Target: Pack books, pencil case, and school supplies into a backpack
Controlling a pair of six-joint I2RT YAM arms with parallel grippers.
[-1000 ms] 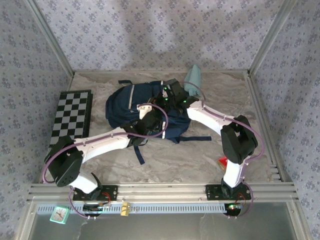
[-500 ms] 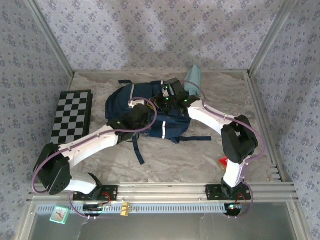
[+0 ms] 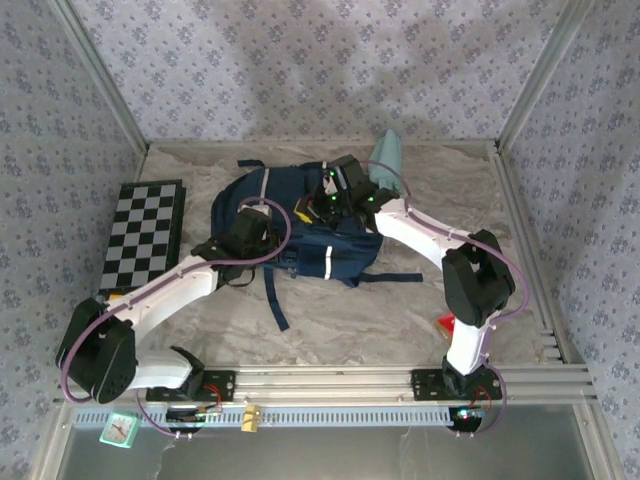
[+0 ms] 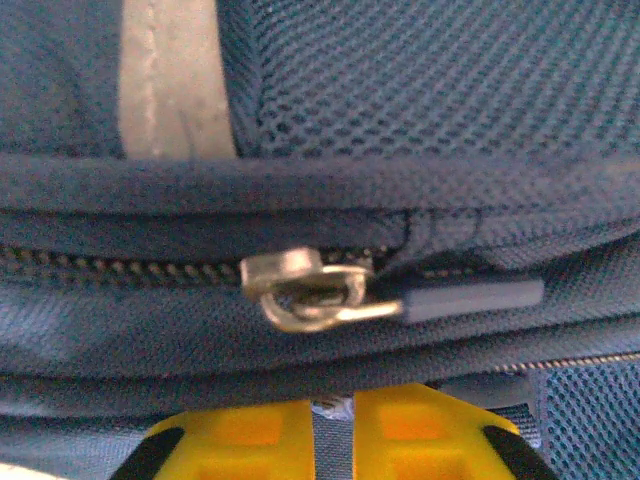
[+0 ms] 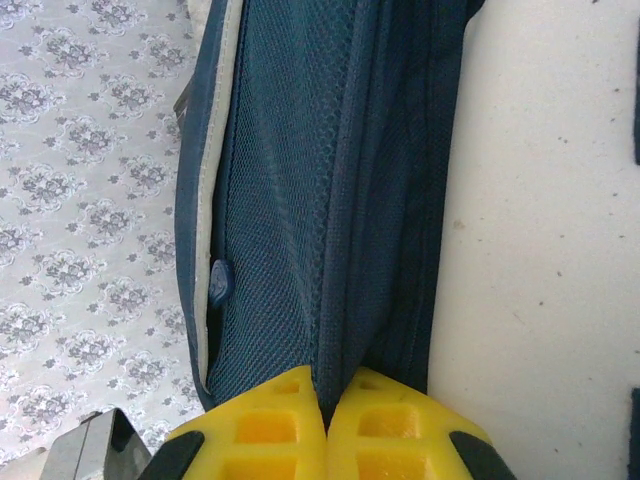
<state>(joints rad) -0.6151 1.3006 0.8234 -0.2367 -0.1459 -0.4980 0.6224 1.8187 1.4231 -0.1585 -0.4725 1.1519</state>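
Note:
The navy backpack (image 3: 300, 235) lies flat mid-table. My left gripper (image 3: 250, 232) is at its left part; in the left wrist view its yellow fingers (image 4: 250, 440) stand almost together on a thin grey strip (image 4: 335, 440) of the backpack, just below a metal zipper slider (image 4: 305, 290). My right gripper (image 3: 340, 190) at the bag's middle is shut on a fold of navy fabric (image 5: 380, 250). The teal pencil case (image 3: 388, 155) lies beyond the bag. The red school supplies packet (image 3: 446, 322) peeks out beside the right arm. The books are hidden.
A black-and-white checkered board (image 3: 145, 235) lies at the left edge. Dark backpack straps (image 3: 278, 305) trail toward the front. Patterned walls and metal frame posts enclose the table. Bare marbled table surface (image 3: 350, 320) extends in front of the bag.
My left arm has swung left, carrying its gripper from the bag's middle to its left part. The right arm and its grip have stayed put.

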